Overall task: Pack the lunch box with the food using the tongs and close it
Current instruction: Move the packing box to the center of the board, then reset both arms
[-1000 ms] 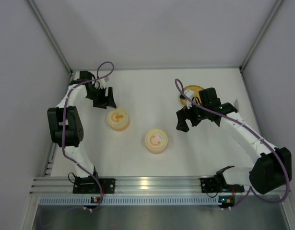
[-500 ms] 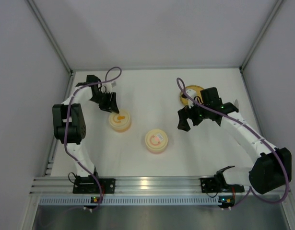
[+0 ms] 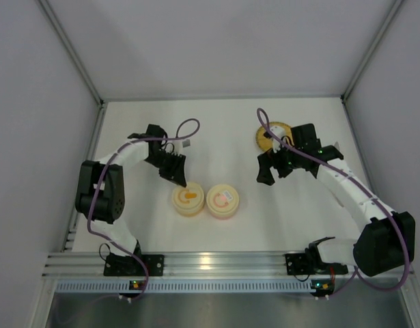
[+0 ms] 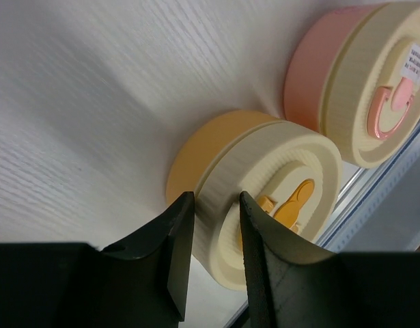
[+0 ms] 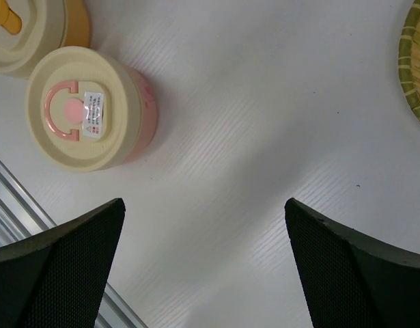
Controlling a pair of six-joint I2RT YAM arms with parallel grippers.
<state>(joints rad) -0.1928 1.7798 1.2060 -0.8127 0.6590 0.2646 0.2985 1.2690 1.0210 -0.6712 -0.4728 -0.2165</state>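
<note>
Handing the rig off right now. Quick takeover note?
Left tool: jaws narrow, straddling the lid rim of the orange lunch box; grip unclear.
Right tool: wide open, empty, hovering between the pink lunch box and the woven plate.
Boxes sit side by side, lids on. Tongs partly visible behind the right arm; food not visible in any view.
Done: no packing evident.
Left: open a box, fetch tongs, load food, close.

You have two round lidded lunch boxes: one orange lunch box (image 3: 190, 201), one pink lunch box (image 3: 222, 201), one woven plate (image 3: 268, 137), and one pair of tongs.
</note>
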